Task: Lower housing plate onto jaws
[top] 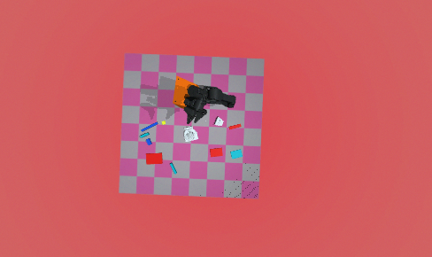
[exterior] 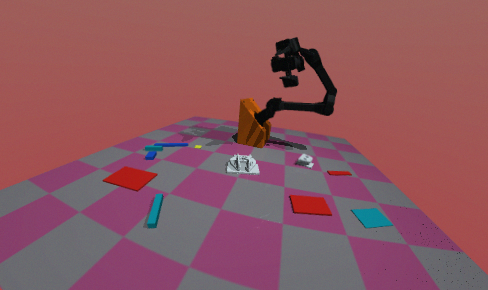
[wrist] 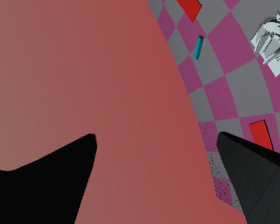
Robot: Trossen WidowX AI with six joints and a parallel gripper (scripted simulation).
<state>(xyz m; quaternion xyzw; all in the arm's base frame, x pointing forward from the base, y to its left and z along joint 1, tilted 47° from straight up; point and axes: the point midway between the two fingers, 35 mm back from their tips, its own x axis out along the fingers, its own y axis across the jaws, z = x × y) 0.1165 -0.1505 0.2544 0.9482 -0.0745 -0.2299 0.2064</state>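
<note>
The white base with the upright jaws (top: pixel 190 134) (exterior: pixel 243 165) (wrist: pixel 279 60) stands near the middle of the checkered table. The jaws' fit on their pins is too small to make out. A smaller white piece, which looks like the housing plate (top: pixel 219 120) (exterior: pixel 305 159), rests on the table apart from the base, to its right in the top and exterior views. It is outside the wrist view. My gripper (top: pixel 193 121) (wrist: pixel 159 140) is open, with nothing between its fingers. It is high above the table, away from both white parts.
An orange arm mount (top: pixel 180 94) (exterior: pixel 250 127) stands behind the base. Red plates (top: pixel 154 159) (exterior: pixel 310 205), a cyan plate (top: pixel 236 154) (exterior: pixel 371 218), a red bar (top: pixel 235 127) (exterior: pixel 339 173), blue and cyan bars and a small yellow piece (top: pixel 163 122) (exterior: pixel 198 146) lie around.
</note>
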